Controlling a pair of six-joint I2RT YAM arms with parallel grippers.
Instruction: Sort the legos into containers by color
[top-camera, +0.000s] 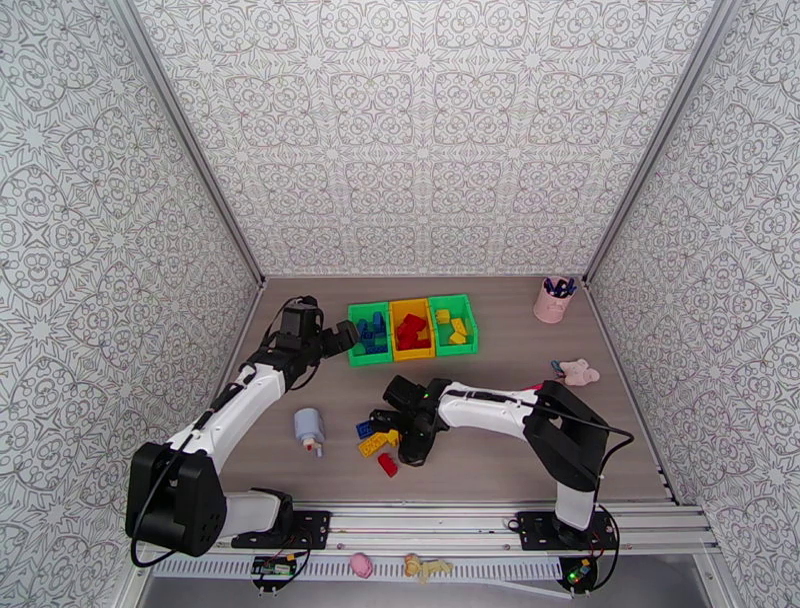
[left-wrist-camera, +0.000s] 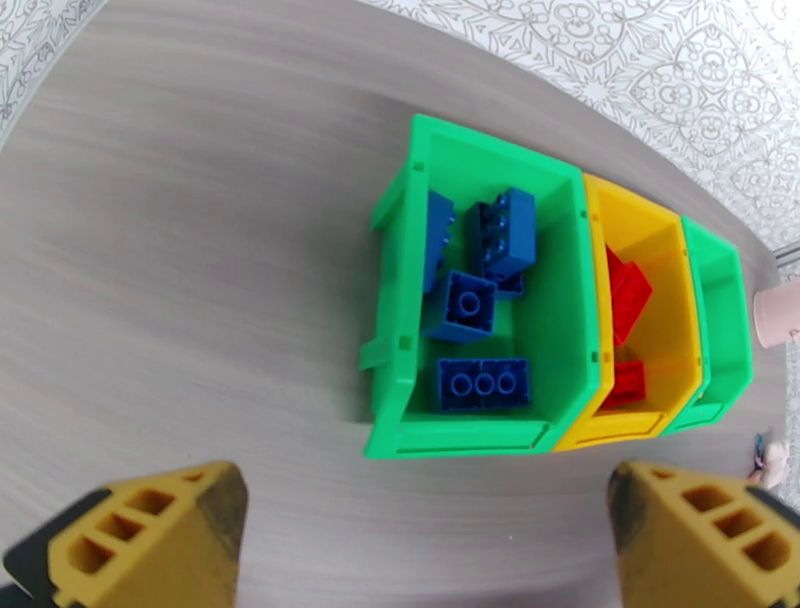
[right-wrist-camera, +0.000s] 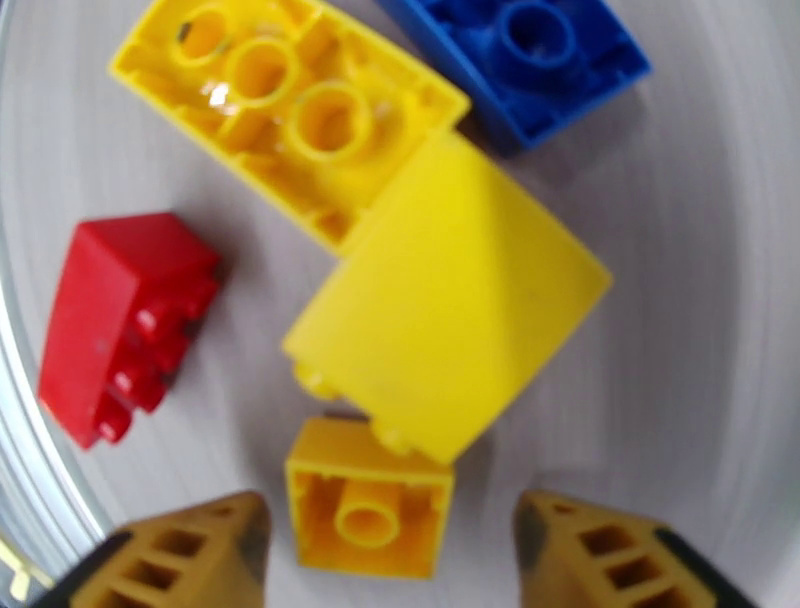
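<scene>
Top view: arm bases (top-camera: 270, 525) sit on the rail (top-camera: 450, 520) at the near edge of the table (top-camera: 520, 340). Left gripper (top-camera: 342, 338) is just beside the left side of the left green bin (top-camera: 353, 312). Three bins joined in a row at mid-back: left green bin holds blue bricks (top-camera: 374, 335), yellow middle bin (top-camera: 411, 303) holds red bricks (top-camera: 411, 330), right green bin (top-camera: 469, 318) holds yellow bricks (top-camera: 452, 328). Right gripper (top-camera: 412, 452) points down at a loose cluster (top-camera: 378, 443) of blue, yellow and red bricks, well apart from the bins. White-blue bottle (top-camera: 309, 428) lies left of the cluster; pink pen cup (top-camera: 552, 302) in the far right corner; pink toy (top-camera: 577, 373) near the right wall. Left wrist view: yellow fingers (left-wrist-camera: 150, 535) at both lower corners, spread wide, nothing between them, over bare table short of the left green bin (left-wrist-camera: 395, 300); several blue bricks (left-wrist-camera: 482, 384) lie inside it. Right wrist view: fingertips (right-wrist-camera: 200, 555) stand partly apart on either side of a small yellow brick (right-wrist-camera: 368, 510) lying hollow side up, a gap on each side, no grip on it. A large yellow sloped brick (right-wrist-camera: 450, 300) lies right against its far edge; beyond that, a long yellow brick (right-wrist-camera: 280, 110) lies underside up, with a blue brick (right-wrist-camera: 520, 60) beside it; a red brick (right-wrist-camera: 120, 320) lies on its side at left, apart
</scene>
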